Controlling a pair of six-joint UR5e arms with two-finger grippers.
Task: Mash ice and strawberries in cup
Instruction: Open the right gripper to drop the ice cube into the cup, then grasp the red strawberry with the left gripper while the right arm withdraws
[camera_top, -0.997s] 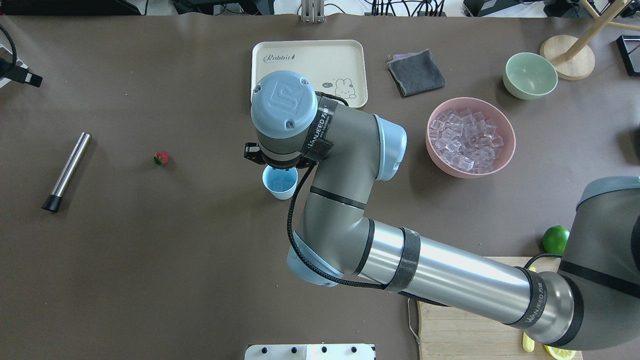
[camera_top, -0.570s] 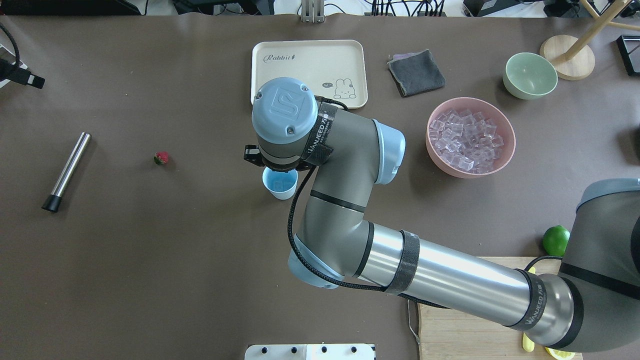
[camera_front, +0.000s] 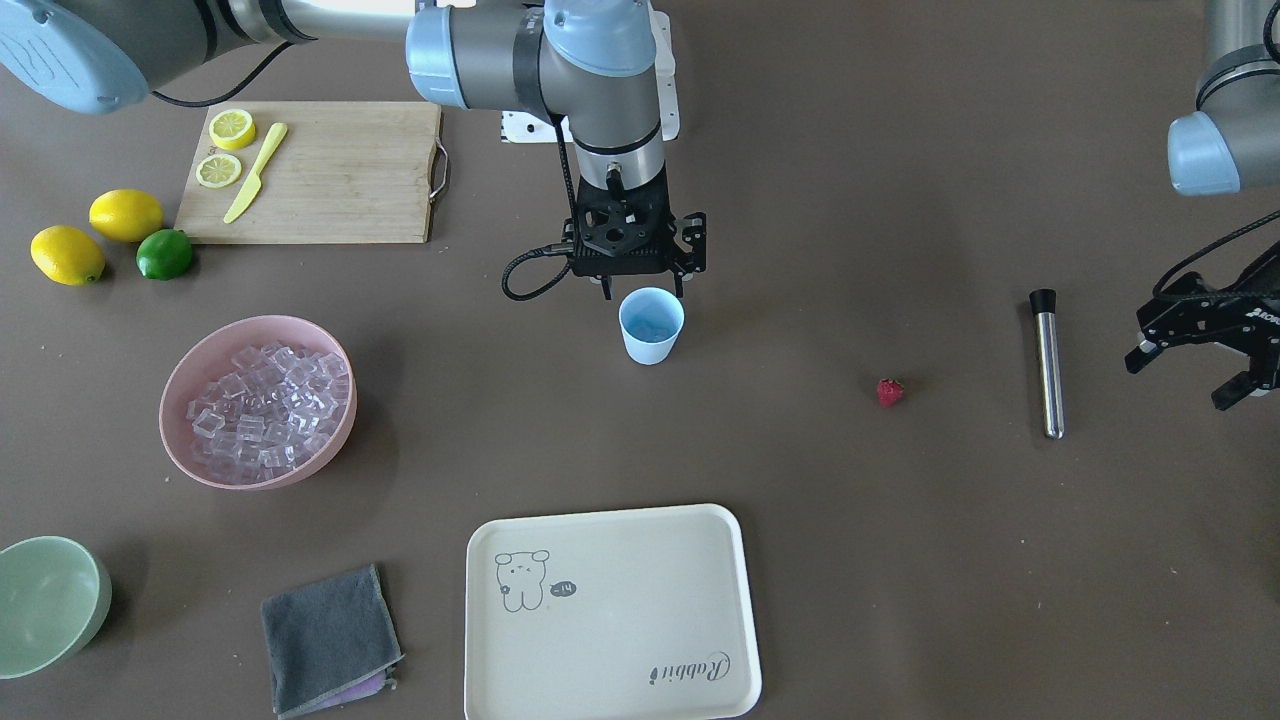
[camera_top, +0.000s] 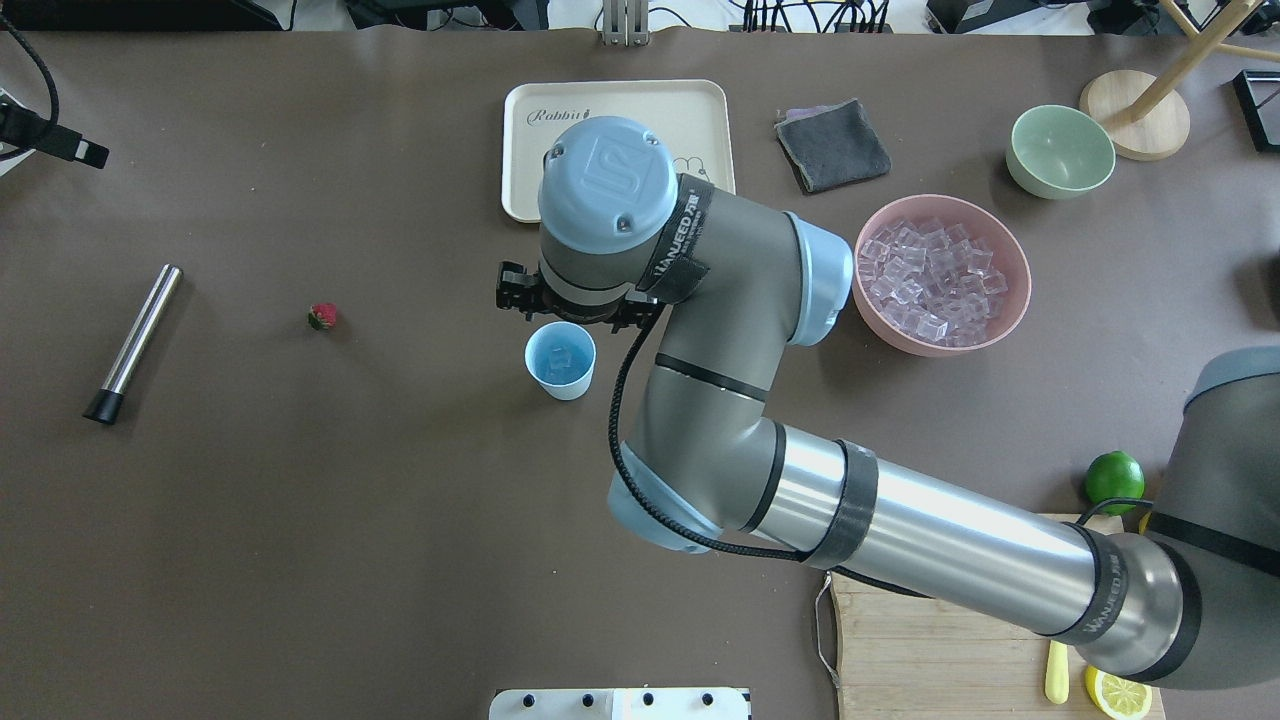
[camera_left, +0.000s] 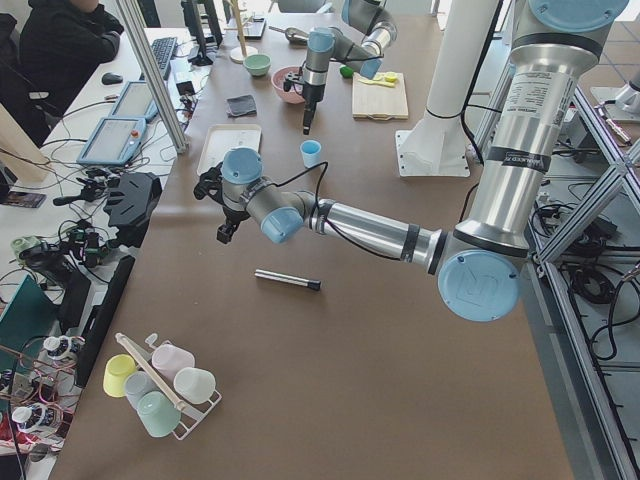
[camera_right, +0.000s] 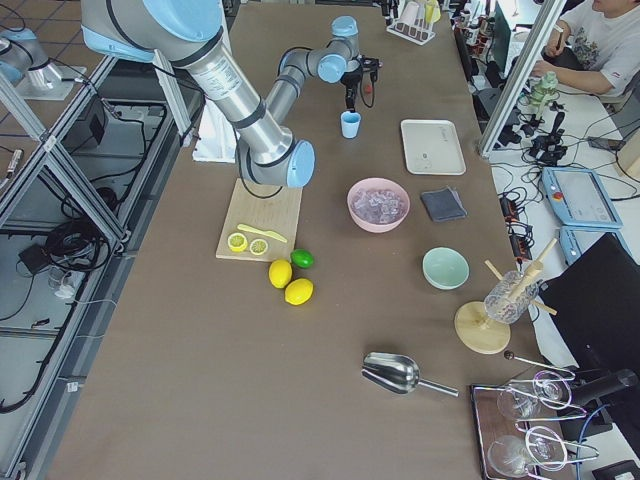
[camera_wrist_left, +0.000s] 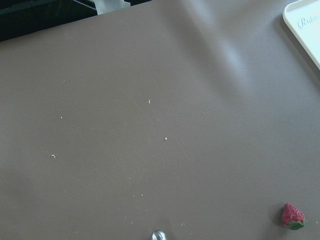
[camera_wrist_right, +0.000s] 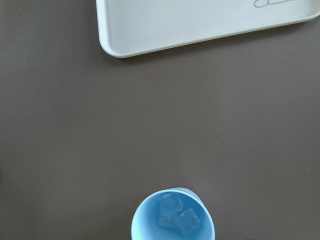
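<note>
At the overhead view's far left edge: black left 2-finger gripper (camera_front: 1185, 378), hanging above the brown table (camera_top: 300, 520), seemingly with fingers spread and nothing between them, though only partly in frame there. Next along, a slim steel rod with a black rubber end (camera_top: 132, 343), lying flat, well apart from everything else. Further right, 1 small red bumpy strawberry (camera_top: 322, 317), alone on the bare table between rod and cup, outside the cup. Then the small light-blue tapered plastic cup (camera_top: 560, 360), upright near the table's middle, with 2 small clear ice cubes (camera_wrist_right: 174, 214) at its bottom. Just beyond the cup's far rim, the black right 2-finger gripper (camera_front: 643, 284), pointing straight down with fingers held wide apart, gripping nothing. Behind it, a cream rectangular tray with a rabbit drawing (camera_top: 700, 115), partly covered by the wrist in the overhead view. Right again: a folded grey cloth (camera_top: 833, 145); a big pink bowl (camera_top: 945, 345) heaped with many more clear ice cubes (camera_top: 930, 275); a pale green bowl (camera_top: 1060, 150) further back. Nearest the robot's right side, a green lime (camera_top: 1112, 478) just beside a wooden cutting board (camera_top: 930, 660) bearing 1 yellow knife (camera_top: 1055, 685) and 2 lemon slices (camera_top: 1118, 693).
</note>
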